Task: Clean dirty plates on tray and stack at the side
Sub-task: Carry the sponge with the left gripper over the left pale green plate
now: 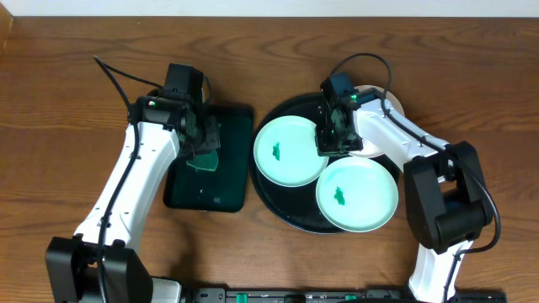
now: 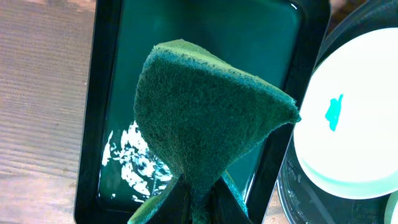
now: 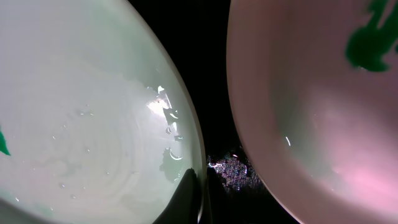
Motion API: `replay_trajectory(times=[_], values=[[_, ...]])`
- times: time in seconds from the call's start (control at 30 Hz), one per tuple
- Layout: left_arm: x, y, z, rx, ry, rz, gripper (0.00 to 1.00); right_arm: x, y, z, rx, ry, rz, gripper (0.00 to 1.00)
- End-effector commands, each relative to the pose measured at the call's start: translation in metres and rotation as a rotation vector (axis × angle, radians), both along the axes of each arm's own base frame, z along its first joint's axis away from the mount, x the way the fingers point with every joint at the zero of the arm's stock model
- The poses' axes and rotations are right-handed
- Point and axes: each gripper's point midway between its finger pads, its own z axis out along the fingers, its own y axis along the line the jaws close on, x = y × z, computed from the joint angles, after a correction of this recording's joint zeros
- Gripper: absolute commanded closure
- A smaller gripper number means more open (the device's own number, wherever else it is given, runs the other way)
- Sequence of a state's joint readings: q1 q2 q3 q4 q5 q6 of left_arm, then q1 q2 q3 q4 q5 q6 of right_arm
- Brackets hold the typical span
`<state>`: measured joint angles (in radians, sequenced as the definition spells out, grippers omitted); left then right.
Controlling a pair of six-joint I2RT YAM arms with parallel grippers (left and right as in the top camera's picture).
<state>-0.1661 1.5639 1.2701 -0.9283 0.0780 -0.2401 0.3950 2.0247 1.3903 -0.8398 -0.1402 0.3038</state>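
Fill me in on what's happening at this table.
The left claw is pinching a green sponge above the small rectangular tray. The right claw is shut, with its tips down by the rim of a mint plate on the round black tray. That plate and the second mint plate both show green smears. The white plate is partly hidden behind the right arm. No plate has been stacked at the side yet.

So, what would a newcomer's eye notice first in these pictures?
The green sponge, pinched in the left claw above the small rectangular tray at left. Then two mint plates with green smears on the round black tray, the shut right claw low between them.
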Motion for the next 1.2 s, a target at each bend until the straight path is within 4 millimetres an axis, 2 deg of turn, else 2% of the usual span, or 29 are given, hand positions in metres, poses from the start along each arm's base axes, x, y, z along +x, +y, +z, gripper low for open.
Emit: replay_trajectory(times=[0.0,0.2,0.3,0.37,0.43,0.5,0.63,0.73,0.83,1.0,1.17], values=[[0.002,0.001,-0.006,0.013,0.004,0.013,0.93,-0.004,0.005,-0.001,0.019,0.013,0.013,0.99],[0.003,0.001,-0.005,0.011,-0.003,0.013,0.93,-0.009,0.013,0.0,0.067,0.039,0.018,0.99],[0.003,0.001,-0.005,0.011,-0.002,0.014,0.93,-0.009,0.013,0.0,0.067,0.039,0.018,0.89],[0.003,0.001,-0.005,0.008,-0.002,0.024,0.93,-0.007,0.012,0.0,0.065,0.031,0.016,0.87],[0.004,-0.001,-0.005,0.011,-0.009,0.021,0.93,-0.002,0.012,0.0,0.057,0.011,0.015,0.9],[0.006,-0.003,-0.004,0.031,-0.022,0.014,0.93,0.0,0.01,0.0,0.05,0.001,0.014,0.99],[0.009,0.0,0.003,0.129,-0.054,0.021,0.93,0.0,0.011,0.0,0.05,0.0,0.014,0.99],[0.013,-0.002,0.017,0.182,-0.086,0.032,0.93,0.001,0.011,0.0,0.051,-0.002,0.014,0.99],[0.017,-0.011,0.025,0.139,-0.107,0.064,0.93,0.001,0.011,0.0,0.052,-0.003,0.014,0.99],[0.023,-0.052,0.028,-0.092,-0.108,0.053,0.93,0.001,0.011,0.0,0.052,-0.003,0.015,0.99],[0.026,-0.081,0.028,-0.181,-0.113,0.056,0.92,0.001,0.011,0.0,0.052,-0.003,0.015,0.99]])
